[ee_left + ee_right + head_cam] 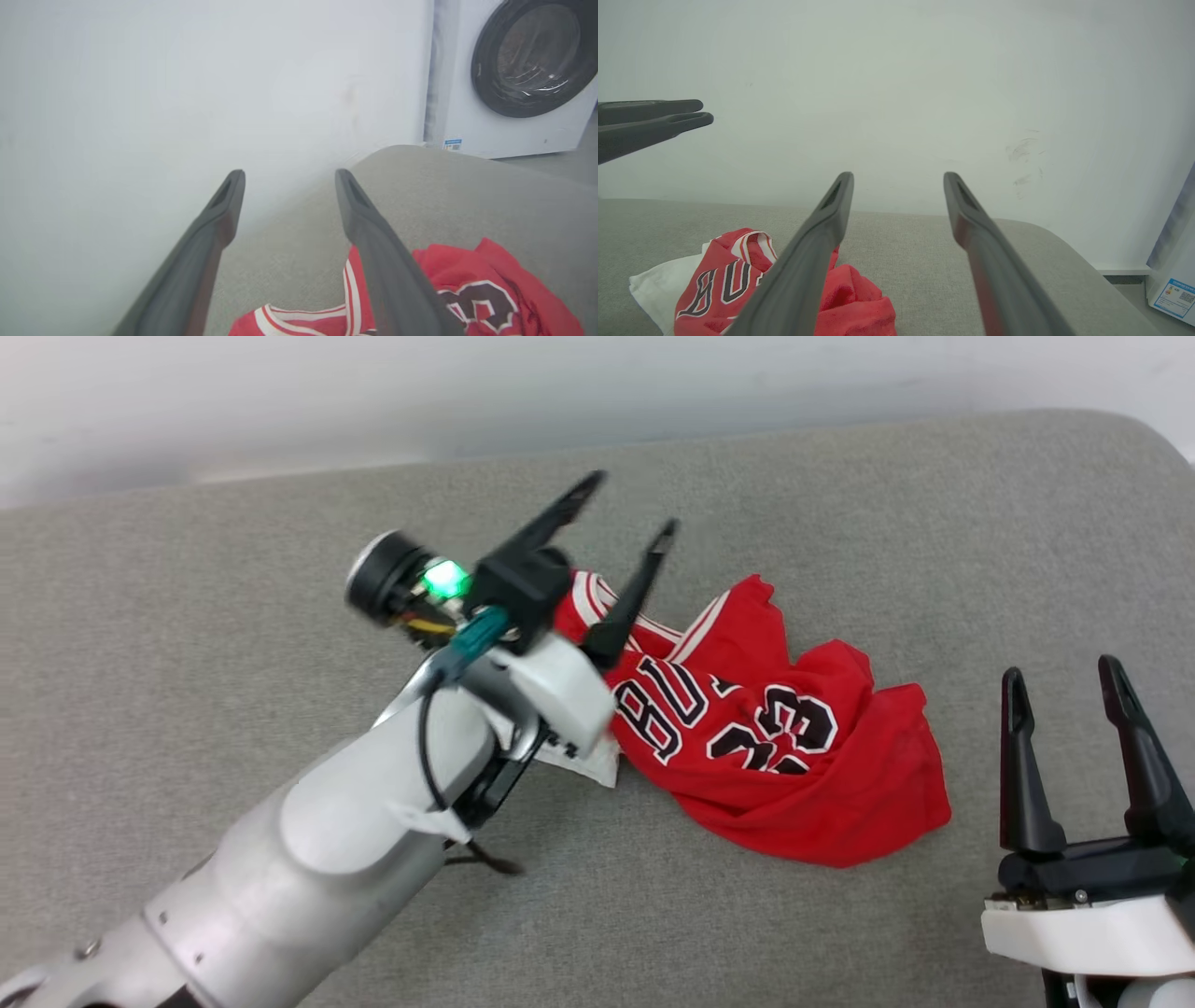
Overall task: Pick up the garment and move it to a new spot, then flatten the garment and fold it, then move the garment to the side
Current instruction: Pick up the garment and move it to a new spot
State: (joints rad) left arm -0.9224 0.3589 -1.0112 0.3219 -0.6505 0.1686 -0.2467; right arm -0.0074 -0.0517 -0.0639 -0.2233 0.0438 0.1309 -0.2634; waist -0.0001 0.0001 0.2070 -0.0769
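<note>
left gripper (634,502) spread, empty, over the left edge of the crumpled garment (794,756) — right gripper (1061,670) spread too, near right.

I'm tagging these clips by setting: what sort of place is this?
Probably a laundry area: a front-loading washing machine stands by a white wall, and a red jersey lies crumpled on a grey upholstered surface.

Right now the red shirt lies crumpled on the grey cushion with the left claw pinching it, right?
No: the left gripper is open and pinches nothing, as the left wrist view shows. The garment does lie crumpled on the grey cushion.
</note>
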